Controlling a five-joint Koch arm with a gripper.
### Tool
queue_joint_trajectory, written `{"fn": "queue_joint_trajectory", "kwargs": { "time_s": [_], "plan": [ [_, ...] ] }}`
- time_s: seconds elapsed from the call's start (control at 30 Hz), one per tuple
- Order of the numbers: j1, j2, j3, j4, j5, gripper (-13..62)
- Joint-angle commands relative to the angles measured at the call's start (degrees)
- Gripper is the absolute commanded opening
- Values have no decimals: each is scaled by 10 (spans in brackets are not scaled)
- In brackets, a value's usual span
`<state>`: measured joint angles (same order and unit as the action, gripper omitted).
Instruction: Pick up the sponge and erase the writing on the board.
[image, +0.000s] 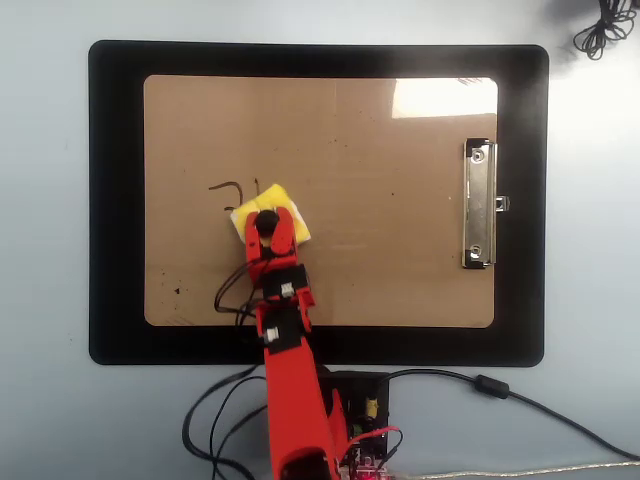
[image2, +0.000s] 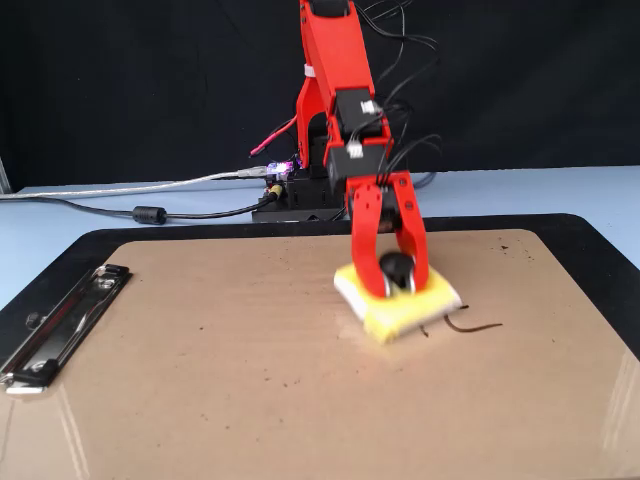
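Observation:
The yellow sponge (image: 283, 202) (image2: 420, 303) lies flat on the tan board (image: 380, 130) (image2: 230, 380), left of its middle in the overhead view. My red gripper (image: 268, 226) (image2: 395, 280) is shut on the sponge's black knob (image2: 396, 267), pressing the pad onto the board. Only a short part of the dark writing (image: 227, 187) (image2: 470, 326) shows, sticking out from the sponge's edge; the rest is under the sponge or gone.
The board rests on a black mat (image: 115, 200) (image2: 600, 240). Its silver clip (image: 479, 205) (image2: 60, 325) is at the right in the overhead view. The arm's base and cables (image: 360, 410) (image2: 280, 190) are at the mat's near edge. A few dark specks (image: 177, 291) mark the board.

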<state>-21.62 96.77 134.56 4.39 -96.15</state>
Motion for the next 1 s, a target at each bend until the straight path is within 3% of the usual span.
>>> {"fn": "queue_joint_trajectory", "kwargs": {
  "time_s": [0.0, 0.13, 0.3, 0.4, 0.47, 0.67, 0.77, 0.97],
  "plan": [
    [-30, 93, 39, 22, -21, -80],
    [-73, 72, 25, 14, -21, -80],
    [-70, -154, -191, 12, -22, -80],
    [-72, -203, -259, 13, -22, -80],
    [-72, -175, -209, 16, -23, -80],
    [-78, 99, 40, 28, -21, -80],
    [-109, 110, 58, 26, -21, -80],
    [-131, -144, -176, 10, -21, -80]
  ]
}}
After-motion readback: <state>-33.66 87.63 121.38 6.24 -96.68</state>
